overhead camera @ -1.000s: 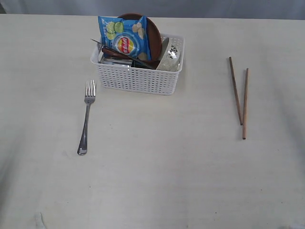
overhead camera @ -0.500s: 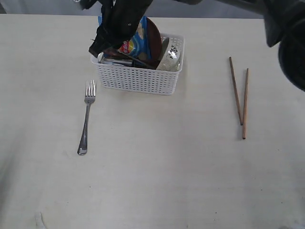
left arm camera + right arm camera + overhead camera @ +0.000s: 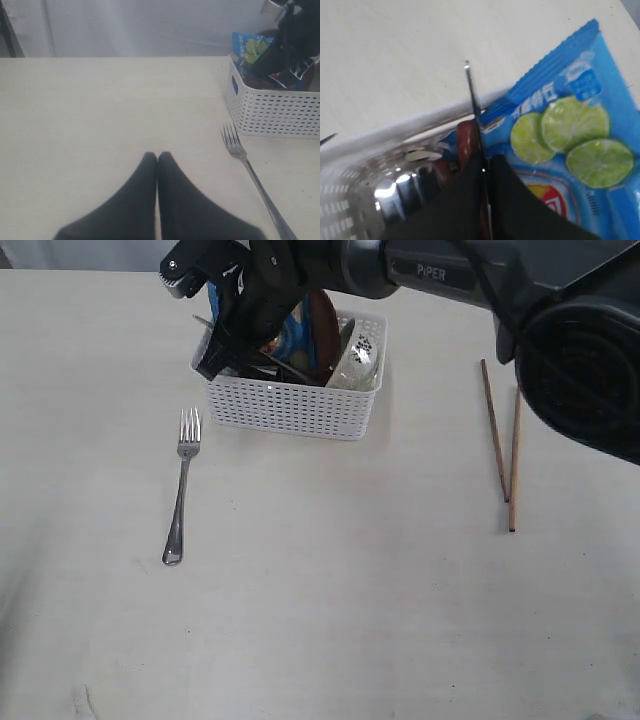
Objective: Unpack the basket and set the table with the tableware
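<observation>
unpacking partly done: fork [image 3: 181, 485] and chopsticks [image 3: 503, 445] laid on desk [image 3: 330, 590]; plate [image 3: 322, 315], bowl [image 3: 358, 355] and more still in basket [image 3: 290, 410]. right claw [image 3: 484, 162] pinching knife [image 3: 471, 95] there; left claw [image 3: 157, 157] pressed together, empty.

- You're looking at a robot test bench, not a home kitchen: a bare cream table [image 3: 320, 620] is filling every view.
- A plain grey-white backdrop [image 3: 150, 25] is hanging behind it.
- A black arm [image 3: 450, 275] marked PIPER is reaching over a white basket [image 3: 290, 405], with fork [image 3: 181, 485] and chopsticks [image 3: 495, 430] lying loose beside it.
</observation>
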{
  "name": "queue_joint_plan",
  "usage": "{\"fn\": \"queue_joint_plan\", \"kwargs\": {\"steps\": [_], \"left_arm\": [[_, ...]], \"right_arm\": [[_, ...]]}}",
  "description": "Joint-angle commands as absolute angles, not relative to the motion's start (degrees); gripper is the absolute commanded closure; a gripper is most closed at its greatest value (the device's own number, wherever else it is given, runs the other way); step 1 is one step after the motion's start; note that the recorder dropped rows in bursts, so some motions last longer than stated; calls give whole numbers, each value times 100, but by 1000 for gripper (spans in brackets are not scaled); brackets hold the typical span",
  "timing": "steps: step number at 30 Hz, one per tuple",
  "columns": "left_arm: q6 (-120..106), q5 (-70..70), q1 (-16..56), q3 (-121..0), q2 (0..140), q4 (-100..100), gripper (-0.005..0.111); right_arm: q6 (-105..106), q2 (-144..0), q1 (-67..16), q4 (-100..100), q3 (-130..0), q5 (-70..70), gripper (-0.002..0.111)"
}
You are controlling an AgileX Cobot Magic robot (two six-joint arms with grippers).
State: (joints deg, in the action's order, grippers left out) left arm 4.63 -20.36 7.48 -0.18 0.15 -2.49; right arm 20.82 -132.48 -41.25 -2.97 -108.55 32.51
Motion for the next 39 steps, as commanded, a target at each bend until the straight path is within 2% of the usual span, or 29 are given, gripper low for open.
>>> {"fn": "queue_joint_plan", "kwargs": {"steps": [1, 16, 24, 39], "left_arm": [[487, -1975, 737, 0, 0, -301, 107], [487, -1975, 737, 0, 0, -301, 107], [487, -1975, 737, 0, 0, -301, 107], [487, -1975, 737, 0, 0, -301, 107]], "right_arm": [[2059, -13104, -4138, -197, -10869, 3308, 109], [1903, -12014, -4138, 78, -10869, 3836, 109], [962, -11641, -4317, 294, -10869, 4171, 109], [1467, -11618, -4892, 2371, -10869, 3337, 109]]}}
